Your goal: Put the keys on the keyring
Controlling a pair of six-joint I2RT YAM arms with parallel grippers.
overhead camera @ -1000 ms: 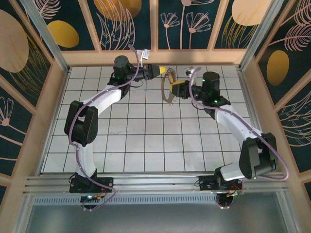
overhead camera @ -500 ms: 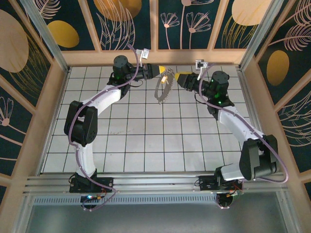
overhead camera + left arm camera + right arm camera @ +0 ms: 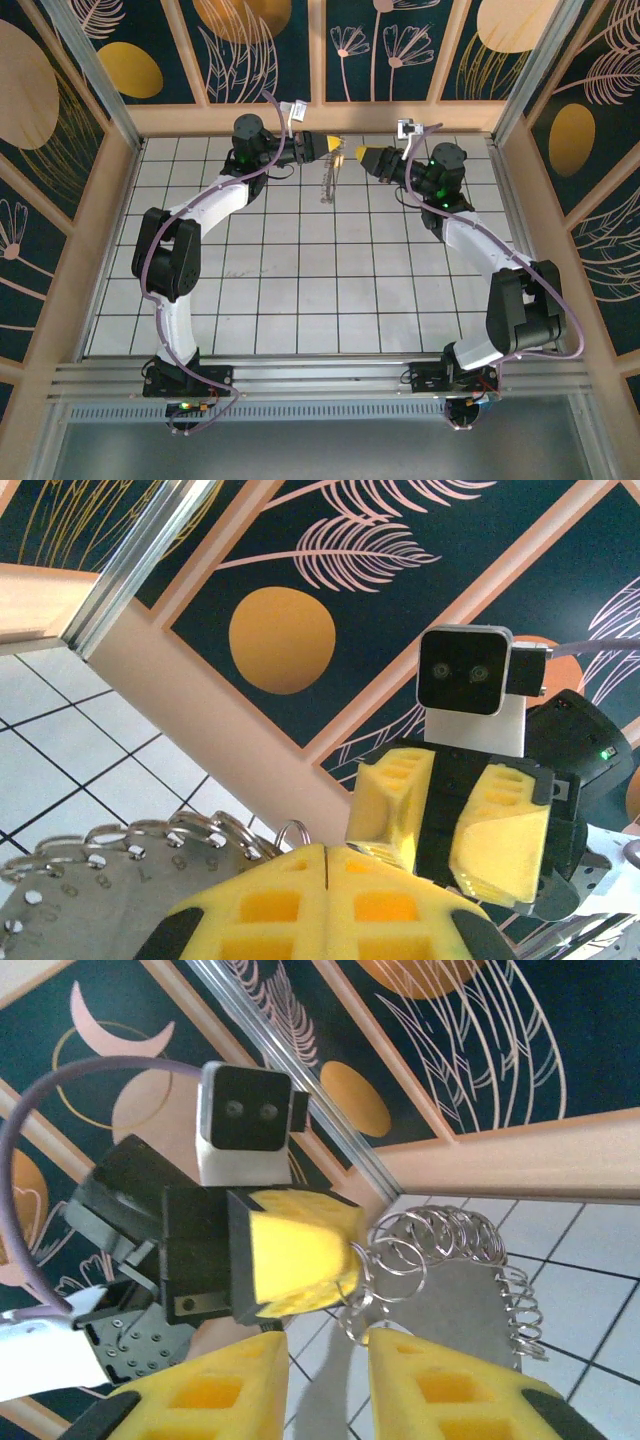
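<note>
So at this point we had the left gripper (image 3: 297,1260) clamped tight, fingers pressed flat together, pinching the keyring (image 3: 450,1290) by one of its end loops. From the wrist cams the keyring looked like a grey plate with a row of wire rings along its edge. It was hanging in the air over the far middle of the tabletop (image 3: 300,290), almost edge-on from the overhead view. The right gripper (image 3: 445,840) sat just to the right of it, nose to nose with the left one. Its fingers were partly apart and we couldn't make out anything between them. We honestly couldn't spot the key anywhere in these views, so we can't say where it was. Our take is that the step in hand was lining the right gripper up on a free ring near the pinch point. To do that well, we'd keep the left gripper rock steady so the plate doesn't swing. We'd bring the right one in slow and square to the ring, then only close once a single ring sits between the pads. Grabbing two rings or nudging the plate would probably twist the whole thing out of line.
</note>
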